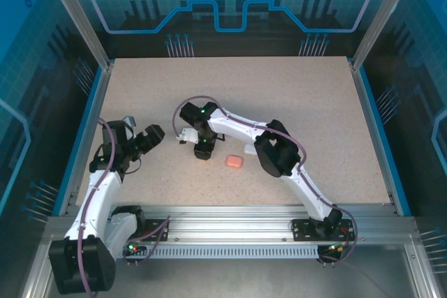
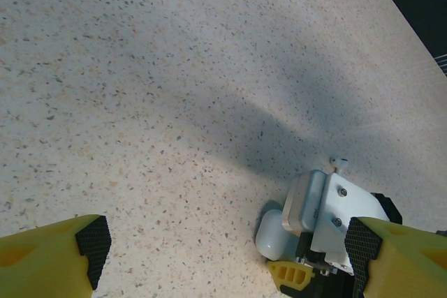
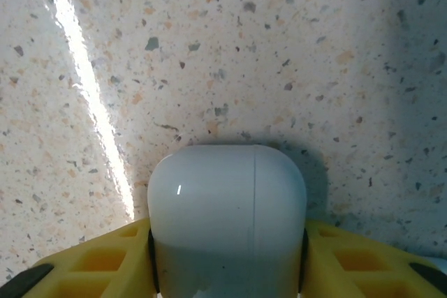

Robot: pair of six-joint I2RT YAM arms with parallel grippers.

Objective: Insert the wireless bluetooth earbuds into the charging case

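**1. Case position.** The white charging case (image 3: 227, 193) sits between the two fingers of the right gripper (image 3: 227, 234).
- The lid is closed. The seam shows as a thin line just right of the case's middle.
- The rounded end of the case projects forward past the fingertips. The rear part lies back between the yellow fingers (image 3: 105, 263).
- Whether the case rests on the speckled table (image 3: 279, 47) or hangs just above it cannot be told.

**2. Right gripper state.** The dark pads touch the case on both sides, so the right gripper is pinching the white charging case.

**3. Left gripper state.** The left gripper (image 2: 223, 249) has its fingers spread wide, and bare table shows between them. The white charging case (image 2: 271, 235) lies ahead of this gripper, just beside its right-hand finger (image 2: 398, 256).

**4. Arm pose.**
- The right arm (image 1: 244, 129) reaches forward from its base and across to the left. Its elbow is bent and its wrist is turned down toward the table.
- The left arm (image 1: 98, 197) rises from its base. Its gripper points toward the right gripper, near it but apart.

**5. Second case.** A pink charging case (image 1: 234, 161), closed, lies on the table behind the right gripper on its base side. It is close to the right forearm and well apart from the left gripper.
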